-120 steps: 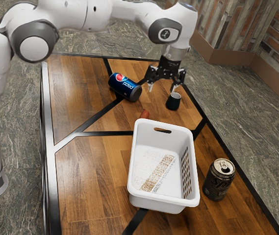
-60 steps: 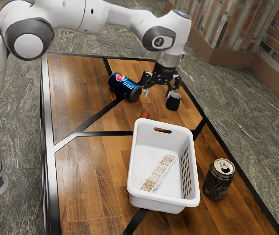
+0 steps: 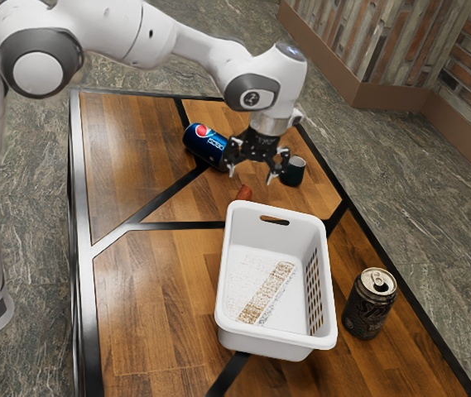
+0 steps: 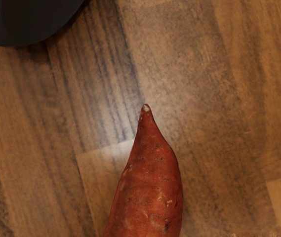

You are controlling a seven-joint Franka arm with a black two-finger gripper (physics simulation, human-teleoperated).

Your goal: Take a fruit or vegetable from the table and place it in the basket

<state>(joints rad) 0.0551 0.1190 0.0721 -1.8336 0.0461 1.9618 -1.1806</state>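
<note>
Fingers (image 3: 233, 170) wide apart, tapered red sweet potato (image 4: 152, 182) on grainy wood (image 4: 229, 128), slotted white basket (image 3: 268, 343)

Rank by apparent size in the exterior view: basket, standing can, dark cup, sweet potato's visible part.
1. Basket
2. Standing can
3. Dark cup
4. Sweet potato, only the part showing past the basket

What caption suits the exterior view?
Black two-finger gripper, open, above a reddish tapered sweet potato partly hidden behind a rectangular white plastic basket.

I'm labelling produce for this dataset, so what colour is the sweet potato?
The sweet potato is reddish-orange, seen best in the wrist view.
</note>
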